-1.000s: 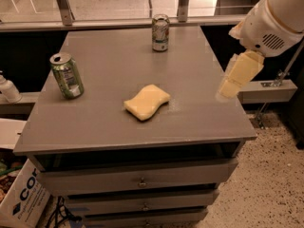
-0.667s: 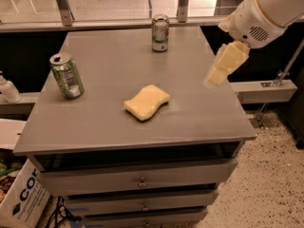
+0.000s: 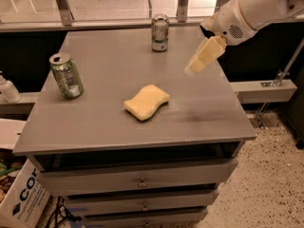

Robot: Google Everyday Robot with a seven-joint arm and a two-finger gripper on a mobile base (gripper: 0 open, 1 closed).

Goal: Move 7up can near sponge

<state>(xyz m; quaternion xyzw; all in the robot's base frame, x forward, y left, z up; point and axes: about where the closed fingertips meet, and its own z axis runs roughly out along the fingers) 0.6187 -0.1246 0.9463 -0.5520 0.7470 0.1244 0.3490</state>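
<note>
- Grey speckled floor (image 3: pixel 278 175) lies to the right of a grey bench (image 3: pixel 104 127) with a flat top and three drawers with small knobs stacked below its front edge.
- Behind the bench runs a pale ledge with metal uprights (image 3: pixel 61 4).
- Taking the middle of the bench top as the clock's centre, the pale silver-white 7up can with green and red markings (image 3: pixel 160 32) stands upright at about 12 o'clock, close to the far edge.
- A flat pale-yellow sponge with a wavy, pinched-waist outline (image 3: pixel 147 101) lies near the centre, a little toward 6 o'clock, well apart from the 7up can.
- A bright-green can with an opened silver top (image 3: pixel 66 75) stands upright at about 9 o'clock, near the left edge.
- A white arm (image 3: pixel 256 8) reaches in from the upper right corner.
- Its cream-coloured pincer (image 3: pixel 195 65) slants down and leftward, hanging above the bench at about 2 o'clock.
- The pincer is at 4 o'clock from the 7up can, apart from it, and touches nothing on the bench.
- Whether the pincer is spread or pressed together, I cannot tell.
- Beyond the left edge, at 9 o'clock, a small white bottle (image 3: pixel 7 88) sits on a lower ledge.
- At 7 o'clock, on the floor, stands a white cardboard box with dark lettering (image 3: pixel 21 201).
</note>
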